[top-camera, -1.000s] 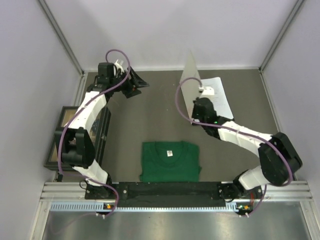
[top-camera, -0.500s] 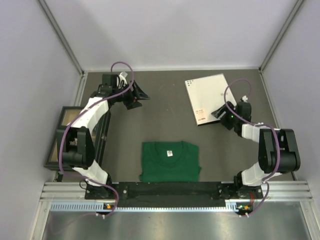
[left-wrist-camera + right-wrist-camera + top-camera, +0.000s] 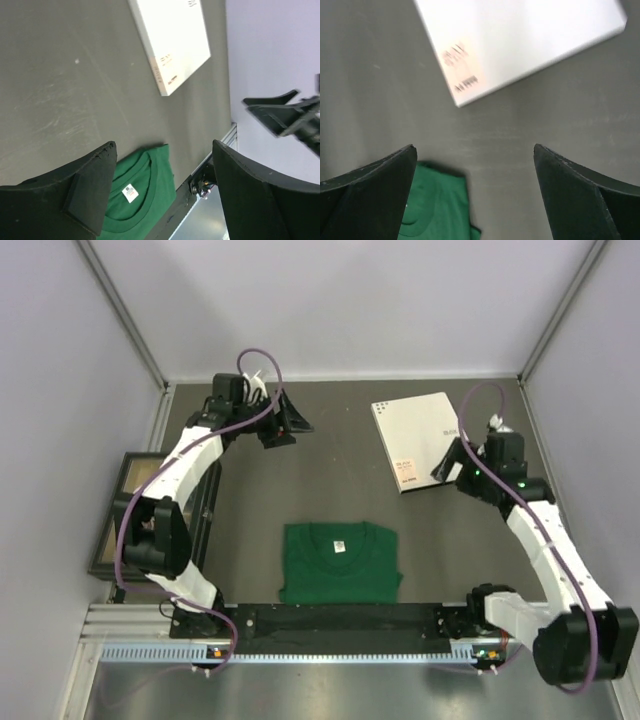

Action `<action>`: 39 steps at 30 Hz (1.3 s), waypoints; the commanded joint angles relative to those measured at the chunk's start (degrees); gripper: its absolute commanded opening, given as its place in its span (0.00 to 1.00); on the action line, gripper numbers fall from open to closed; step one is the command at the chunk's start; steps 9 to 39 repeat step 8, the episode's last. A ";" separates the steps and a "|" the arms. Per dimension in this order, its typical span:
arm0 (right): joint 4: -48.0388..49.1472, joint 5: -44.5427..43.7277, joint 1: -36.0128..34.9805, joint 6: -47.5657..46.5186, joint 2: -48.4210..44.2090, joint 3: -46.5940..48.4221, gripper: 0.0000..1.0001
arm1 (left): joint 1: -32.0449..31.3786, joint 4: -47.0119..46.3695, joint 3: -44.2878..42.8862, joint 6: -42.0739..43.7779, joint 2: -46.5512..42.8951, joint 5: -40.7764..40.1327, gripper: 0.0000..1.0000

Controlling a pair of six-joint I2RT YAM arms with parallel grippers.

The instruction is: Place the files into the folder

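Dark grey tabletop [image 3: 330, 480] between pale walls, seen from above: a thin white folder with a pinkish label [image 3: 415, 440] lies shut at the far right. Its long axis runs far to near, with the label end nearer. The right gripper [image 3: 447, 470] sits just beside its near right corner. The left gripper [image 3: 290, 425] is well apart to the left. No loose printed sheets show.

Left wrist: the jaws are spread and empty, and the folder [image 3: 172, 40] is far ahead.

Right wrist: the jaws are wide and empty, the folder [image 3: 520, 45] is close ahead, and a folded green T-shirt [image 3: 437, 205] lies nearer.

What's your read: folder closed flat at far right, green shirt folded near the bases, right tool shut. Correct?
Not quite: the right tool is open, not shut; the right wrist view shows it spread wide, with nothing in between. The folder and green shirt are as stated.
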State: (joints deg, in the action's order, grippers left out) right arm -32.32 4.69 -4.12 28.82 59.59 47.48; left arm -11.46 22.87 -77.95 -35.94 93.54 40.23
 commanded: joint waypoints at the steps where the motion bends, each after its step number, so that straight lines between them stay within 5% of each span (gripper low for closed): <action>1: -11.18 -2.41 -1.15 -7.45 -4.74 12.53 0.99 | -1.54 2.35 -7.98 2.54 -4.84 1.17 0.82; 8: -5.05 6.03 -1.07 -10.71 -12.84 17.28 0.99 | -1.98 4.99 -11.08 3.95 -10.39 0.90 0.85; 39: -5.05 6.03 -1.07 -10.71 -12.84 17.28 0.99 | -1.98 4.99 -11.08 3.95 -10.39 0.90 0.85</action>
